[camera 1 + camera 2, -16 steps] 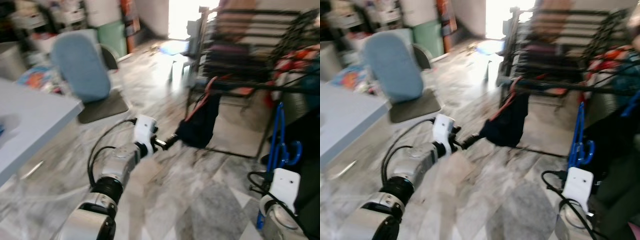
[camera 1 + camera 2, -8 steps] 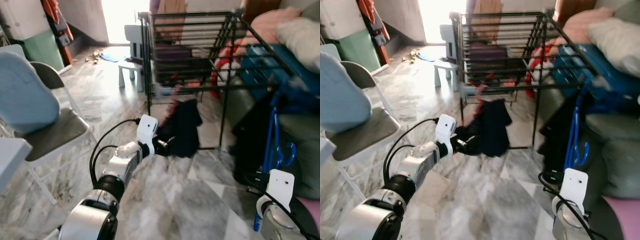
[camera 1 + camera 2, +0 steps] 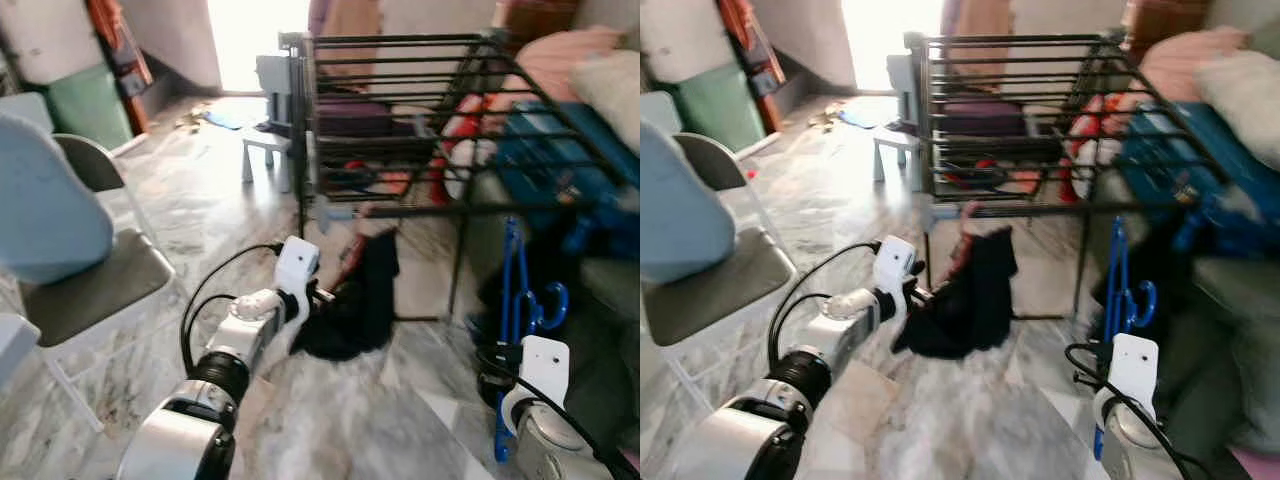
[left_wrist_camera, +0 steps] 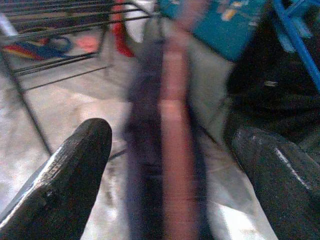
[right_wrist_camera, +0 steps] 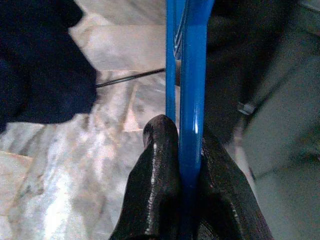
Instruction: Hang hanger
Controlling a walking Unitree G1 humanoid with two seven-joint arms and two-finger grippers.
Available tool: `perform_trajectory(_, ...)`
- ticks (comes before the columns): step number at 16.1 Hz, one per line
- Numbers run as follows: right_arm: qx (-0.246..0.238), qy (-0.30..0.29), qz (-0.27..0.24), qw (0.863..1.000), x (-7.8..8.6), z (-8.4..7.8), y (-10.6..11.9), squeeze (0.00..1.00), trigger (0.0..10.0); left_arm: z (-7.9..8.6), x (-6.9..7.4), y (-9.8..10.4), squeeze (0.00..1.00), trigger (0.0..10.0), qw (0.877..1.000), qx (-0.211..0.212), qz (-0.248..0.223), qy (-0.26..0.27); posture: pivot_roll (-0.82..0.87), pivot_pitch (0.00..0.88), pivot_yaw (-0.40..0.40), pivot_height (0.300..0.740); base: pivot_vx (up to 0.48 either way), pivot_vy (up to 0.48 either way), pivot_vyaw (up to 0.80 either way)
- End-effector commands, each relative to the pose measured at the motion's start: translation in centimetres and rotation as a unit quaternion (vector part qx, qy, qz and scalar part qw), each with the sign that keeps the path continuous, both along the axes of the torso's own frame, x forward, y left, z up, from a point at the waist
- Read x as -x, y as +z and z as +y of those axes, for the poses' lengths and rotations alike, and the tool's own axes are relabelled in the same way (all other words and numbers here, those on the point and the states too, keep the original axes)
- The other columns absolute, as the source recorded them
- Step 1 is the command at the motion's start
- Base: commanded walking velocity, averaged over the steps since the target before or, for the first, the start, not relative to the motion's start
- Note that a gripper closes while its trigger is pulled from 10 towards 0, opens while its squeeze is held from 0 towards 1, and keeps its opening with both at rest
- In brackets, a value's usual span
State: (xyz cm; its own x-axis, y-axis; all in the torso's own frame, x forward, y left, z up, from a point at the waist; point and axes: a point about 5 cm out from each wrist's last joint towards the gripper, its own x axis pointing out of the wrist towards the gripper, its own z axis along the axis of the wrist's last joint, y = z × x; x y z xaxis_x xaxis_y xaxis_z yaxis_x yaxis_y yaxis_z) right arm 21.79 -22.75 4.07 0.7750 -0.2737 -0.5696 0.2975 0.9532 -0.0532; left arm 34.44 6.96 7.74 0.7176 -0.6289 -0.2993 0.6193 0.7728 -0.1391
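A dark garment [image 3: 350,305] on a pink hanger [image 3: 965,225] droops from just under the front rail of the black wire drying rack [image 3: 420,210] down to the floor. My left gripper [image 3: 322,296] reaches into its lower part. In the left wrist view its fingers [image 4: 75,175] stand wide apart, open, with the blurred garment and a pink strip [image 4: 175,125] between them. My right gripper [image 5: 185,135] is low at the right, shut on the bar of a blue hanger [image 5: 192,60], which stands upright beside the rack [image 3: 510,300].
A folding chair with a pale blue cushion [image 3: 50,215] stands at the left. Behind the rack's left corner is a small white stool [image 3: 262,150]. Piled pink and blue textiles [image 3: 570,70] fill the right side. Marble floor [image 3: 330,420] lies open before me.
The camera swung right, from a white table to the rack, then settled. The dark garment now sags lower toward the floor. The right gripper still holds the blue hanger.
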Motion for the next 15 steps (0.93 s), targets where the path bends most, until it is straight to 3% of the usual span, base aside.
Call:
perform_trajectory(1, -0.014, 0.026, -0.005, 1.000, -0.6, 1.1, 0.2, 0.00, 10.0, 0.8, -0.2, 0.0, 0.00, 10.0, 1.000, -0.010, 0.001, 0.009, 0.01, 0.000, -0.014, 0.740, 0.450, 0.000, 0.00)
perform_trajectory(7, -0.014, 0.093, 0.000, 0.996, -1.6, 1.4, 0.5, 0.00, 10.0, 0.6, -0.1, -0.2, 0.00, 10.0, 1.000, -0.015, 0.004, 0.007, 0.01, 0.000, -0.016, 0.740, 0.428, 0.000, 0.00)
perform_trajectory(12, -0.014, 0.125, -0.008, 0.992, -2.4, 1.3, 1.4, 0.00, 10.0, 0.5, -0.1, -0.3, 0.00, 10.0, 1.000, -0.010, 0.008, 0.012, 0.01, 0.000, -0.023, 0.740, 0.000, 0.000, 0.00)
perform_trajectory(15, -0.012, 0.150, -0.009, 0.989, -3.7, 1.4, 1.8, 0.00, 10.0, 0.5, -0.1, -0.3, 0.00, 10.0, 1.000, -0.019, 0.008, 0.007, 0.01, 0.000, -0.021, 0.740, 0.000, 0.000, 0.00)
